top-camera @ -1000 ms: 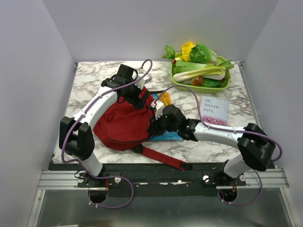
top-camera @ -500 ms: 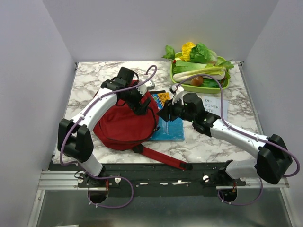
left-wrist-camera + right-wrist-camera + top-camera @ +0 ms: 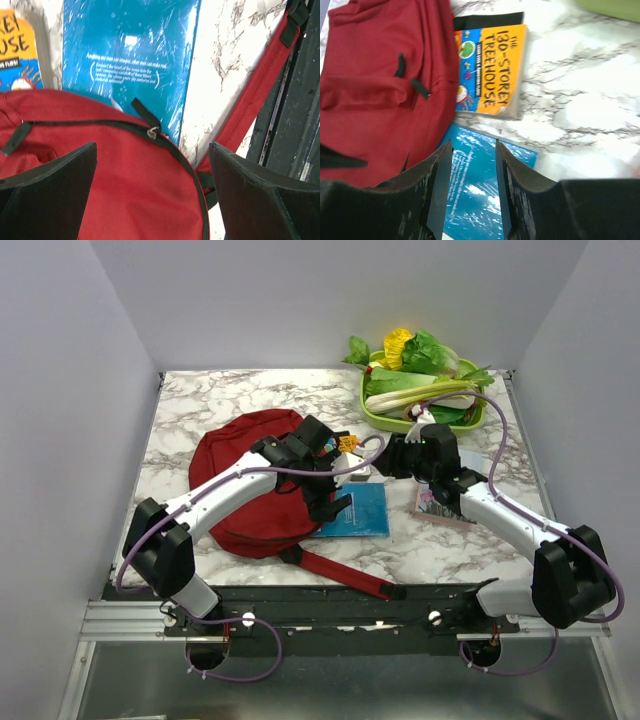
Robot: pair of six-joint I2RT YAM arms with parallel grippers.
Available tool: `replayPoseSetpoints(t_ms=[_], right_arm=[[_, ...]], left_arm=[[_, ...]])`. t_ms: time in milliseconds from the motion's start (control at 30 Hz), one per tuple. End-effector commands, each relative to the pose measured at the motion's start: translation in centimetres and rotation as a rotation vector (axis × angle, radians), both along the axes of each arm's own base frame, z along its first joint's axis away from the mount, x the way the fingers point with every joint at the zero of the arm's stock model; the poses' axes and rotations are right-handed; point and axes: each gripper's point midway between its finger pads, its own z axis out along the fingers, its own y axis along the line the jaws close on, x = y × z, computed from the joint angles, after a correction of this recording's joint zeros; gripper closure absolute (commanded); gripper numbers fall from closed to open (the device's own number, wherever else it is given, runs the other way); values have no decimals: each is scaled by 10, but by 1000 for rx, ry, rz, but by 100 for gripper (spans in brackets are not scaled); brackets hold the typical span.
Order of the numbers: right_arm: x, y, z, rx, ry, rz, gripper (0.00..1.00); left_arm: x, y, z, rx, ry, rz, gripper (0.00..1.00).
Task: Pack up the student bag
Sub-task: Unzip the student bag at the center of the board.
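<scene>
A big swing of the left gripper (image 3: 152, 155) within the last second: from the far side of the student bag (image 3: 245, 475) over to its right edge, now poised above the zip (image 3: 100, 122) with jaws spread wide and nothing between them. Meanwhile, a retreat of the right gripper (image 3: 473, 150) from the bag's right edge toward the far right of the desk (image 3: 220, 400), now hovering by the orange book (image 3: 495, 70), jaws partly apart and empty. With that, a slump of the bag: flatter than before and spread further toward the left edge, lying left of centre, with a strap (image 3: 340, 575) trailing to the near edge. Reads as a regrip rather than progress: no book inside yet, as far as can be seen. Blue book (image 3: 358, 512) flat on the desk just right of the bag, one corner tucked under the fabric, not in through any opening. Orange book tight against the bag's far right side, also outside. Third book (image 3: 438, 505) further right, partly hidden under the right arm. Along the stretch visible to the left wrist camera, zip apparently drawn shut; interior out of sight, so contents impossible to tell. In the far right corner, a green tray (image 3: 372, 408) heaped with vegetables (image 3: 420, 380), leafy greens and pale stalks among them.
</scene>
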Motion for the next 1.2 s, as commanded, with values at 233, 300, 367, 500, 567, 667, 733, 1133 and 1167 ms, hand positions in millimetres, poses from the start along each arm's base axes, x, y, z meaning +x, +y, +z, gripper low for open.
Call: replayPoseSetpoints(t_ms=[233, 300, 367, 500, 567, 667, 733, 1133, 1167], right_arm=[[-5, -14, 0, 62, 78, -23, 52], [-7, -14, 2, 66, 74, -14, 52], [-7, -13, 3, 67, 71, -7, 52], [-8, -12, 4, 67, 66, 6, 52], [-9, -11, 4, 68, 68, 11, 53], [-9, -11, 2, 68, 71, 14, 53], [-9, -11, 0, 69, 76, 16, 53], [-6, -8, 2, 76, 78, 23, 55], [-6, -8, 1, 75, 81, 23, 56]], left_arm=[[-3, -40, -28, 111, -200, -205, 4], [5, -42, -35, 126, -229, -195, 4], [16, -42, -40, 151, -265, -177, 4], [36, -47, -40, 185, -376, -132, 4], [43, -46, -46, 229, -411, -115, 5], [46, -41, -55, 309, -446, -110, 5], [39, -39, -60, 319, -429, -131, 6], [26, -30, -66, 393, -424, -198, 9], [24, -31, -66, 400, -425, -206, 10]])
